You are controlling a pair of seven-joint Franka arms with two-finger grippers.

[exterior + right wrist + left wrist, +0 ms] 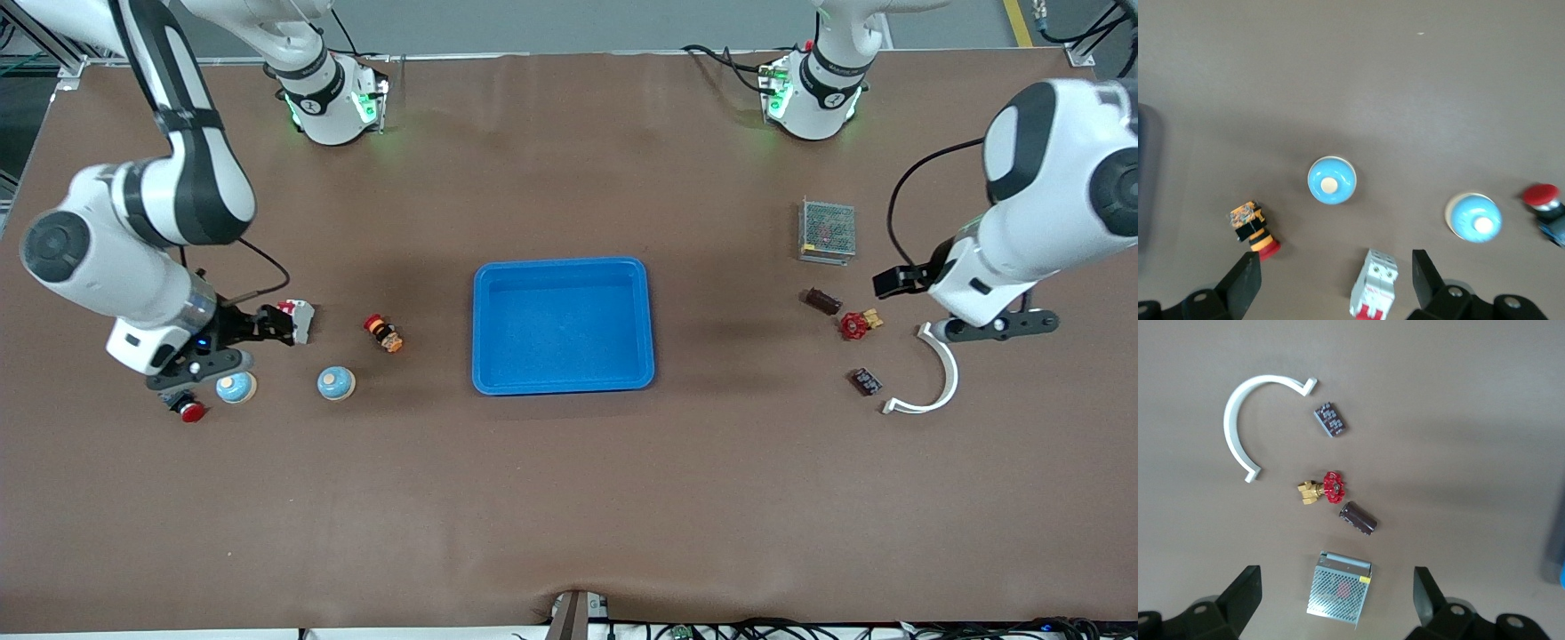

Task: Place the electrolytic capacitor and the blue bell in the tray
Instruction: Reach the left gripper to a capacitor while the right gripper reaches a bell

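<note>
The blue tray (562, 324) lies empty at the table's middle. The electrolytic capacitor (823, 300), a dark stubby cylinder, lies on its side toward the left arm's end; it also shows in the left wrist view (1358, 519). Two blue bells (336, 383) (236, 387) stand toward the right arm's end, and both show in the right wrist view (1331, 181) (1473, 217). My left gripper (898, 280) (1336, 600) is open and empty, up in the air beside the capacitor. My right gripper (271, 324) (1335, 280) is open and empty over a white circuit breaker (298, 320).
Near the capacitor lie a metal mesh box (827, 231), a red-handled brass valve (858, 324), a flat black dotted block (867, 381) and a white curved strip (938, 378). Near the bells lie a red-capped switch (384, 333) and a red push button (187, 407).
</note>
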